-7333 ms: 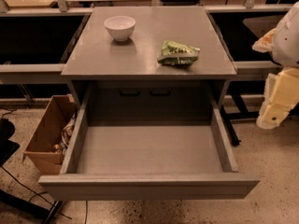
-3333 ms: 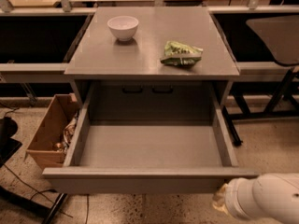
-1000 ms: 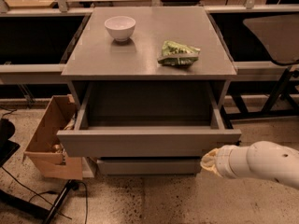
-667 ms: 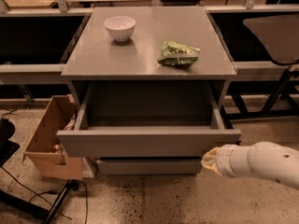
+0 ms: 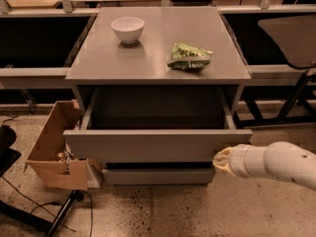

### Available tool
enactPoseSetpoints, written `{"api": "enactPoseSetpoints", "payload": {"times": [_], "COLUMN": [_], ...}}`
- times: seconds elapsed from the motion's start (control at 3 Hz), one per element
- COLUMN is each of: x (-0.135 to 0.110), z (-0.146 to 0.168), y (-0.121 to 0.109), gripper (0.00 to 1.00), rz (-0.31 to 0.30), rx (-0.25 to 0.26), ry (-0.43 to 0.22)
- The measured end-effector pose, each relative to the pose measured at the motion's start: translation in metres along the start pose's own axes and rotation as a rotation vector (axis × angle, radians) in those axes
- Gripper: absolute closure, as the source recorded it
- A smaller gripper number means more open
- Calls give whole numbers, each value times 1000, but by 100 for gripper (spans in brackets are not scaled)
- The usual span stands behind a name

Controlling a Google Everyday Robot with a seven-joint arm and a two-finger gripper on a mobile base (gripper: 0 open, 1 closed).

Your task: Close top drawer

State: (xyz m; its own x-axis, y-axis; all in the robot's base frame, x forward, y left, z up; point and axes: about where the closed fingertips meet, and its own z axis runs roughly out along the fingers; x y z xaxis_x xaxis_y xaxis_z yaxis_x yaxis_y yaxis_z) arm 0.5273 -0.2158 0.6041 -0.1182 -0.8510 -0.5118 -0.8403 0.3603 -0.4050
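Note:
The top drawer (image 5: 158,144) of the grey cabinet (image 5: 158,73) stands partly open, its flat grey front pulled out a short way and its dark inside showing. It looks empty. My gripper (image 5: 220,160) comes in from the right on a white arm (image 5: 281,164). Its cream tip sits against the right end of the drawer front, low on the panel. A shallower drawer front (image 5: 158,176) shows below the top drawer.
A white bowl (image 5: 128,29) and a green snack bag (image 5: 190,56) lie on the cabinet top. An open cardboard box (image 5: 54,152) with items stands on the floor at the left. A black stand base (image 5: 29,216) lies lower left. Dark shelves flank the cabinet.
The drawer was pulled far out several seconds ago and is now mostly pushed in. Over the last second the drawer has slid a little further in, and the gripper has moved with it.

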Motion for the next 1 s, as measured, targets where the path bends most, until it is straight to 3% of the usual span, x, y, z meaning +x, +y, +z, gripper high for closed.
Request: {"api": "enactPoseSetpoints", "payload": {"times": [0.33, 0.67, 1.0], "x": [-3, -3, -11], "z": [11, 11, 21], "y": [-30, -30, -66], "gripper": [100, 100, 100], "rz": [-13, -14, -38], "rx": [12, 12, 15], "ry": [-32, -32, -63]}}
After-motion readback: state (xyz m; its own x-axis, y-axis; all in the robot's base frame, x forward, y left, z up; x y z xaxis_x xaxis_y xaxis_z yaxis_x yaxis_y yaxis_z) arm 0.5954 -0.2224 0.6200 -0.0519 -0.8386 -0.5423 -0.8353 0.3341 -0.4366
